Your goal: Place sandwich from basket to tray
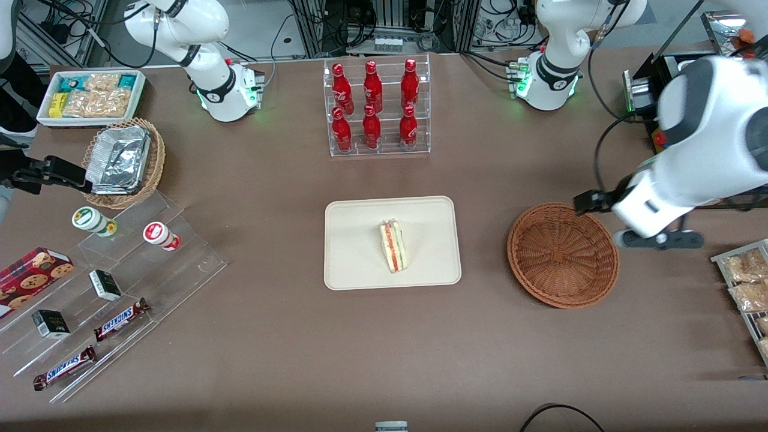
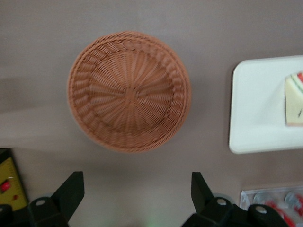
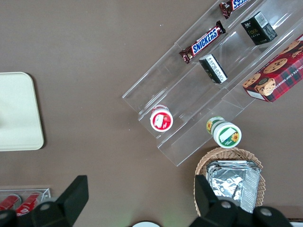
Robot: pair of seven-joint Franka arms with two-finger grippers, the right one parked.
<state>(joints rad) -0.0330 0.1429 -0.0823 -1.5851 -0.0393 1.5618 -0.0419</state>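
Note:
The sandwich (image 1: pixel 393 246) stands on its edge in the middle of the cream tray (image 1: pixel 360 270), red and green filling showing. The reddish-brown wicker basket (image 1: pixel 563 255) is empty, beside the tray toward the working arm's end of the table. My left gripper (image 1: pixel 591 201) hangs high above the table at the basket's rim, on the side farther from the front camera, open and empty. In the left wrist view, the gripper (image 2: pixel 135 182) is spread wide over bare table, with the basket (image 2: pixel 129 91), the tray (image 2: pixel 255 118) and the sandwich (image 2: pixel 294 99) in sight.
A clear rack of red bottles (image 1: pixel 377 108) stands farther from the front camera than the tray. A wire rack of snack packets (image 1: pixel 747 288) is beside the basket. Toward the parked arm's end: clear stepped shelves with snacks (image 1: pixel 120 282), a tan foil-filled basket (image 1: pixel 123 162), a white bin (image 1: pixel 90 96).

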